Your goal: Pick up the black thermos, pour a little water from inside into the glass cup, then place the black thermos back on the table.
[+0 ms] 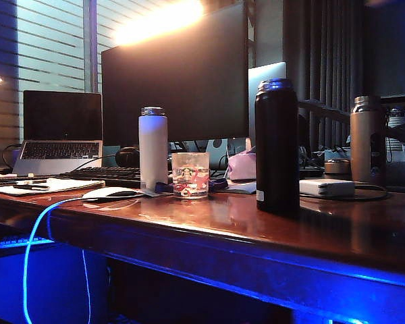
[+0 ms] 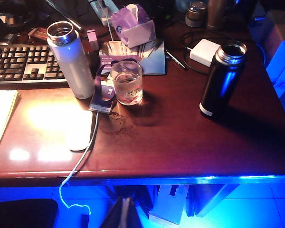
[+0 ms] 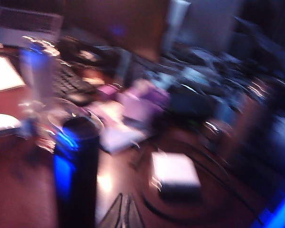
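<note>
The black thermos (image 1: 277, 145) stands upright on the table (image 1: 324, 236), right of the glass cup (image 1: 190, 174). In the left wrist view the thermos (image 2: 223, 78) has an open mouth, and the cup (image 2: 127, 82) holds some water. My left gripper (image 2: 126, 214) hangs off the table's front edge, shut and empty, far from both. The right wrist view is blurred by motion. There my right gripper (image 3: 125, 213) is shut on nothing, and the thermos (image 3: 76, 171) stands close beside it, apart. Neither gripper shows in the exterior view.
A white bottle (image 1: 152, 147) stands next to the cup, and a bronze flask (image 1: 368, 140) at the back right. A white adapter (image 2: 204, 51) with a cable, a tissue box (image 2: 133, 26), a keyboard (image 2: 23, 64), a monitor (image 1: 175, 74) and a laptop (image 1: 61, 128) crowd the back, and a mouse lies near the front edge.
</note>
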Robot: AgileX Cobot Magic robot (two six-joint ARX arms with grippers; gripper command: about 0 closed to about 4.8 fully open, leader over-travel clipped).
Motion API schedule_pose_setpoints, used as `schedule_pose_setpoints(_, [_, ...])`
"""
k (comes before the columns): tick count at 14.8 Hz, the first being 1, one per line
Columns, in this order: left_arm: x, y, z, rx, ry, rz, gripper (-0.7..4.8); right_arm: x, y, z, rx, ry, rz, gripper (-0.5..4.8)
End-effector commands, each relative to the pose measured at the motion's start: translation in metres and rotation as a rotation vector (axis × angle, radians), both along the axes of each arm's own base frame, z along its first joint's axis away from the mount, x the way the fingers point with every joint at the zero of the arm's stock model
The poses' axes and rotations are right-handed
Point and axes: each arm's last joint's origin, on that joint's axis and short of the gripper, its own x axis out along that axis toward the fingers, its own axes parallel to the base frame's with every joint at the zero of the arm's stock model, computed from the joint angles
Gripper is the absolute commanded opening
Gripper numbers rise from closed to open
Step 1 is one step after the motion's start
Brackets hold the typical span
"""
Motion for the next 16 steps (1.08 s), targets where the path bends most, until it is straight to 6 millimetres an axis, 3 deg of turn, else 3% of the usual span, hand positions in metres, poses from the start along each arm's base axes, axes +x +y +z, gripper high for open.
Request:
schedule_pose_setpoints(1, [0.0, 0.0, 0.002, -0.005, -0.014, -0.003, -0.02, -0.016, -0.023, -0.046, 0.023, -0.042, -0.105, -0.01])
schedule_pose_setpoints(3, [0.0, 0.0, 0.002, -0.005, -0.014, -0.003, -0.02, -0.029, -0.039, -0.093, 0.064, 0.002, -0.142, -0.01])
schedule_pose_setpoints(5, [0.0, 0.0, 0.002, -0.005, -0.014, -0.003, -0.02, -0.036, -0.046, -0.114, 0.069, 0.009, -0.077, -0.01])
schedule_pose_setpoints(7, [0.0, 0.0, 0.002, -0.005, -0.014, -0.003, -0.02, -0.043, -0.052, -0.129, 0.068, 0.03, -0.124, -0.01])
schedule_pose_setpoints(10, [0.0, 0.0, 0.002, -0.005, -0.014, -0.003, -0.02, -0.051, -0.057, -0.142, 0.061, 0.149, -0.175, -0.01])
schedule_pose_setpoints(16, [0.0, 0.0, 0.002, -0.005, -0.014, -0.003, -0.02, -0.056, -0.061, -0.143, 0.108, 0.145, -0.313, -0.01])
